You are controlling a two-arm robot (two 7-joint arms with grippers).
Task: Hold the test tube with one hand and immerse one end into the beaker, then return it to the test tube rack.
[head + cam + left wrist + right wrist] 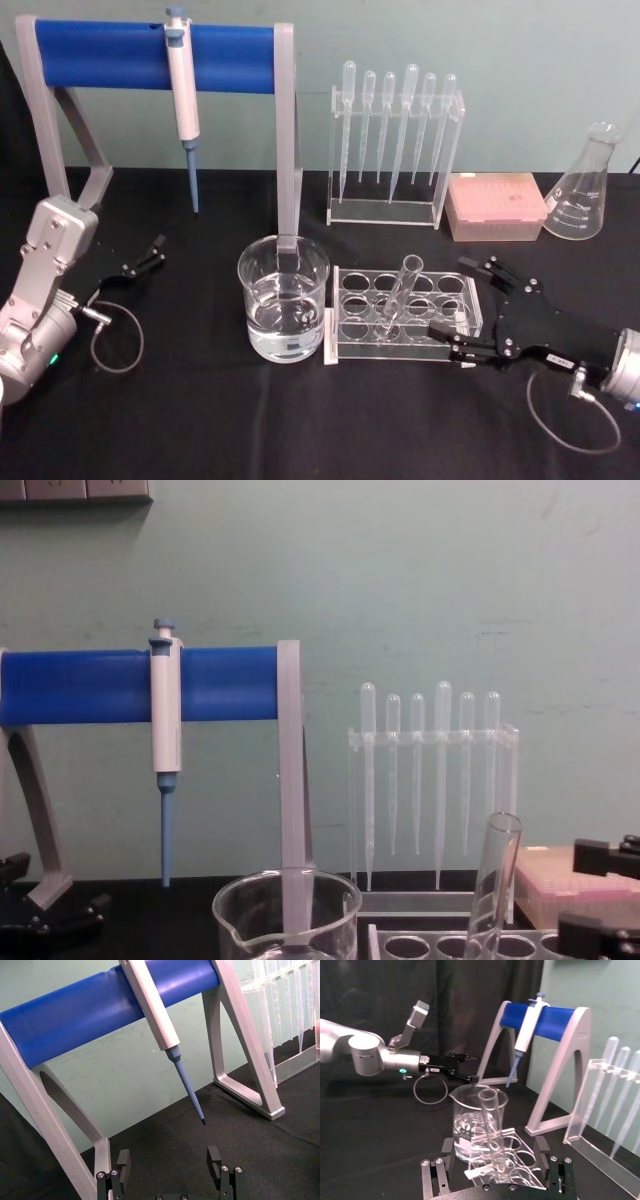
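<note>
The test tube (400, 292) stands tilted in a clear rack (462, 322), just right of the water-filled beaker (283, 300). My right gripper (450, 297) is open at the rack's right end, its fingers straddling that end, with the tube a little beyond the fingertips. In the right wrist view the test tube (490, 1122) rises ahead of the open right gripper (494, 1150), with the beaker (475, 1120) behind it. The chest view shows the test tube (495, 880), the beaker (285, 920) and the right gripper (598, 895) at the right edge. My left gripper (143, 257) is open, parked far left.
A blue-barred stand (110, 55) holding a white-and-blue pipettor (182, 90) rises behind the beaker. A clear rack of plastic pipettes (395, 150), a pink tip box (495, 205) and a conical flask (585, 190) line the back right. The left gripper (169, 1160) faces the stand.
</note>
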